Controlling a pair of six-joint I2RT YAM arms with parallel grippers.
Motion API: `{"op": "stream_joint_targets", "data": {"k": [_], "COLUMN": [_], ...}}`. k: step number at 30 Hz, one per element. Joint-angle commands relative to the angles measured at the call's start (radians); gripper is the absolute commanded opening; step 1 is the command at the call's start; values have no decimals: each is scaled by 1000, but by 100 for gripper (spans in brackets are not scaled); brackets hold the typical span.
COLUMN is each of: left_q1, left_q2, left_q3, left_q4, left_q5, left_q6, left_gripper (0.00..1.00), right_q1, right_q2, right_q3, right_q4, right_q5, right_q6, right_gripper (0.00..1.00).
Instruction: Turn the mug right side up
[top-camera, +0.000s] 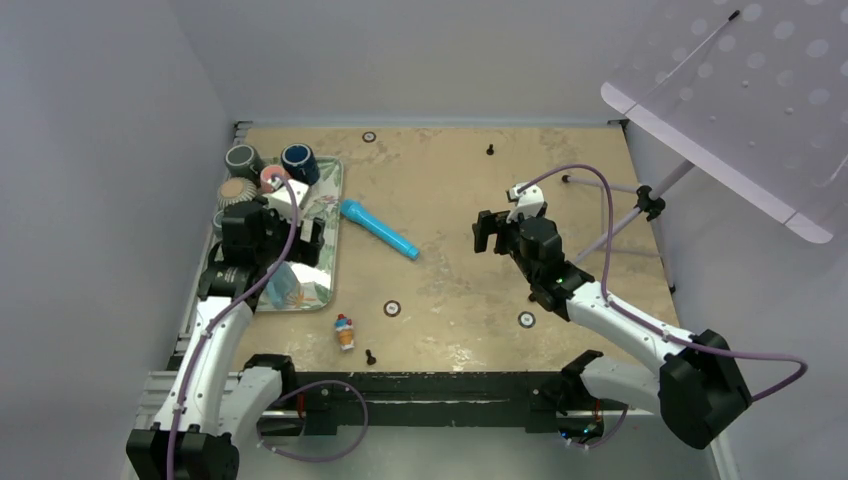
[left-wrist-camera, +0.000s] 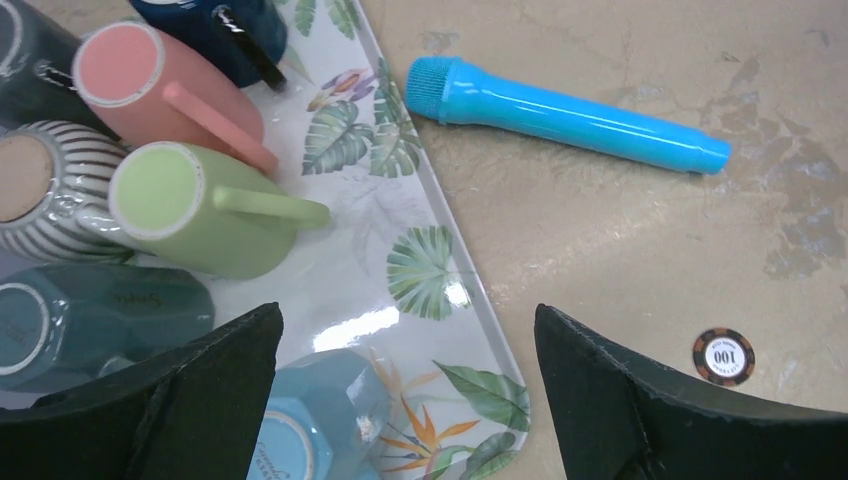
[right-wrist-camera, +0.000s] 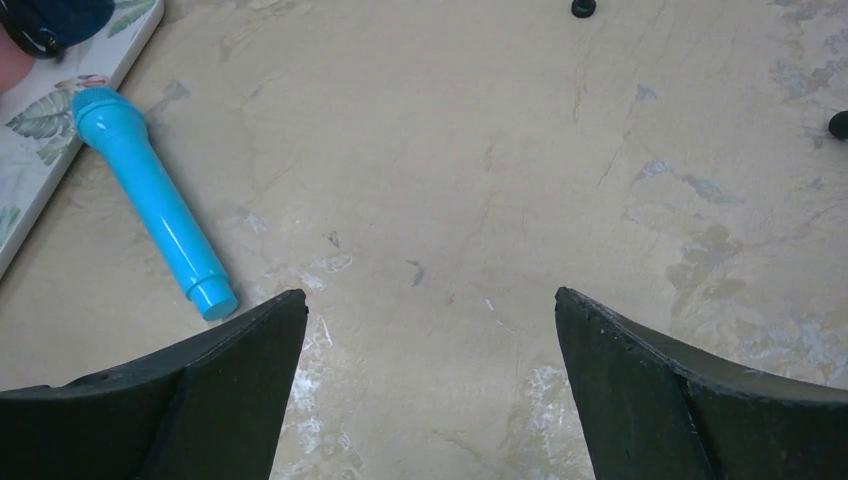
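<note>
Left claw (left-wrist-camera: 407, 315): jaws wide, nothing between them. It hangs over the near right part of the leaf-print rectangular tray (left-wrist-camera: 350, 250) at the table's left edge.

The mugs are all clustered on that tray, left of my left claw, and none is touched. I see 7 in the left wrist view:
- pale green ceramic mug (left-wrist-camera: 200, 215), base toward the camera, handle pointing right
- pink ceramic mug (left-wrist-camera: 150, 90) just beyond it, touching, base up
- grey-and-white striped mug (left-wrist-camera: 50, 185) on the left
- dark blue glossy mug (left-wrist-camera: 220, 25) at the far end
- dark grey-green mug at the far left corner
- dark teal mug (left-wrist-camera: 100, 320), partly behind my left finger
- light blue faceted mug (left-wrist-camera: 320, 410) on the near side

I can't tell which one is the target.

Right claw (right-wrist-camera: 430, 295): jaws wide, empty, hanging over the bare tan marbled tabletop (right-wrist-camera: 450, 150) mid-table, well apart from the tray.

The bright blue plastic toy microphone (right-wrist-camera: 150, 200) lies flat on the table, head just beside the tray's right rim. 1 black-and-orange poker chip (left-wrist-camera: 723, 356) lies on the table right of my left claw.
</note>
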Motion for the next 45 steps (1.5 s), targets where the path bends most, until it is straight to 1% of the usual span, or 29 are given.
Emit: {"op": "stream_joint_targets", "data": {"k": [1, 3, 5, 6, 7, 9, 11, 12, 13, 14, 17, 19, 23, 24, 27, 28, 31, 33, 37, 38, 41, 43, 44, 45], "left_q1": [5, 4, 3, 3, 3, 2, -12, -26, -49, -73, -134, -145, -144, -144, -142, -141, -141, -139, -133, -132, -132, -133, -136, -140], "left_q2": [53, 108, 182, 222, 272, 381, 477, 523, 569, 611, 729, 801, 934, 956, 1003, 1021, 1055, 1054, 1079, 1094, 1117, 1121, 1116, 1106], "left_q3": [79, 150, 243, 319, 357, 487, 587, 634, 666, 685, 698, 708, 784, 779, 715, 713, 726, 709, 670, 669, 650, 643, 644, 643], "left_q4": [-98, -197, -285, -324, -372, -432, -520, -588, -644, -662, -623, -596, -677, -664, -488, -469, -475, -485, -452, -449, -395, -398, -407, -409], "left_q5": [176, 232, 190, 139, 118, 62, 50, 44, 15, -48, -243, -302, -357, -396, -526, -549, -559, -551, -561, -569, -588, -583, -577, -569], "left_q6": [108, 210, 298, 342, 396, 499, 631, 725, 807, 860, 984, 1029, 1053, 1062, 1104, 1111, 1102, 1103, 1104, 1097, 1089, 1086, 1082, 1076], "left_gripper": [100, 100, 100, 100, 99, 95, 94, 94, 94, 94, 92, 90, 84, 83, 82, 82, 82, 79, 67, 62, 43, 29, 18, 3], "right_q1": [1, 1, 2, 1, 2, 0, 1, 2, 1, 1, 1, 2, 2, 1, 2, 1, 1, 2, 1, 1, 2, 2, 2, 0], "right_q2": [-28, -30, -21, -17, -11, 4, 23, 35, 44, 53, 68, 71, 73, 74, 79, 81, 91, 89, 80, 78, 71, 63, 59, 56], "right_q3": [3, -2, 2, 3, 6, 9, 16, 24, 29, 34, 42, 40, 42, 41, 42, 45, 53, 52, 48, 47, 43, 40, 38, 36], "right_q4": [52, 60, 58, 56, 56, 62, 61, 57, 53, 47, 36, 37, 33, 34, 38, 36, 27, 22, 31, 34, 37, 36, 38, 40], "right_q5": [16, 17, 13, 5, -2, -9, -17, -23, -31, -34, -35, -35, -36, -35, -50, -60, -65, -54, -75, -83, -78, -78, -82, -83], "right_q6": [-2, -3, -4, -4, -6, -7, -8, -8, -10, -12, -16, -16, -18, -17, -16, -17, -19, -17, -21, -20, -22, -22, -23, -22], "right_gripper": [98, 97, 98, 98, 98, 98, 97, 97, 97, 97, 96, 96, 96, 96, 96, 96, 96, 96, 96, 96, 96, 96, 96, 96]}}
